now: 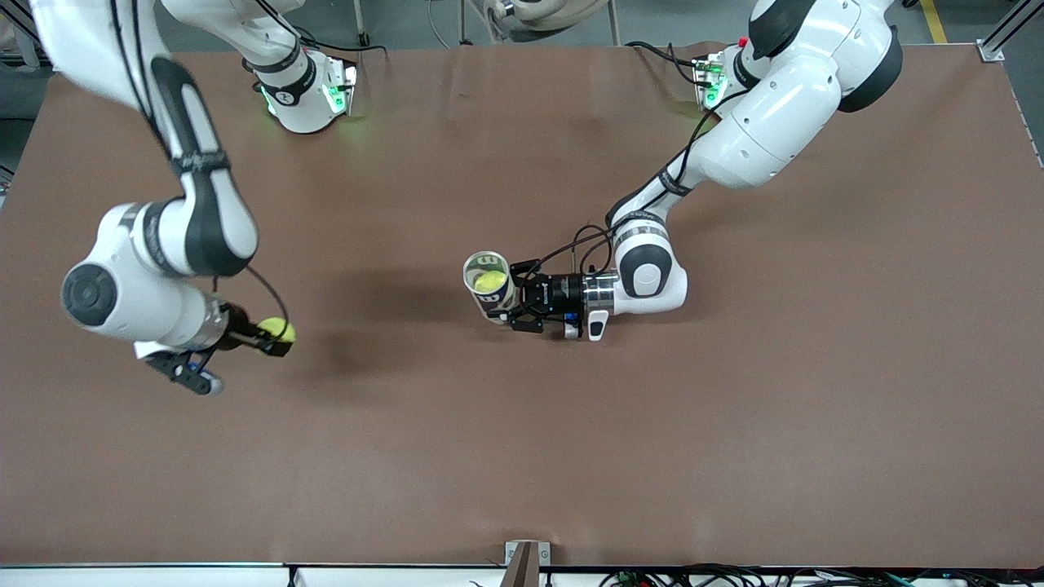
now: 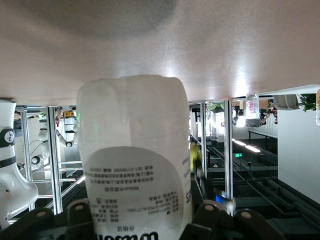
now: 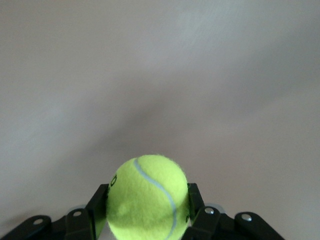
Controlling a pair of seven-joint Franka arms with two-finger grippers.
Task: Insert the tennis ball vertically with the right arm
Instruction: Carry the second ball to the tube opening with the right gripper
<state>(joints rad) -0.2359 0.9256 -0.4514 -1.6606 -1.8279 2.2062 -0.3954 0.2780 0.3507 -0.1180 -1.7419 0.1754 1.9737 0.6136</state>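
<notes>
My right gripper point(image 1: 277, 336) is shut on a yellow-green tennis ball point(image 1: 278, 330) and holds it above the brown table toward the right arm's end. In the right wrist view the ball point(image 3: 147, 197) fills the space between the black fingers point(image 3: 196, 200). My left gripper point(image 1: 507, 303) is shut on a clear plastic ball can point(image 1: 488, 284) at mid-table, mouth up, with another yellow-green ball point(image 1: 490, 282) inside. In the left wrist view the can point(image 2: 134, 155) with its white printed label stands between the fingers.
The brown table point(image 1: 734, 424) spreads wide around both grippers. The two arm bases point(image 1: 306, 94) stand at the table's edge farthest from the front camera. A small bracket point(image 1: 526, 558) sits at the table's nearest edge.
</notes>
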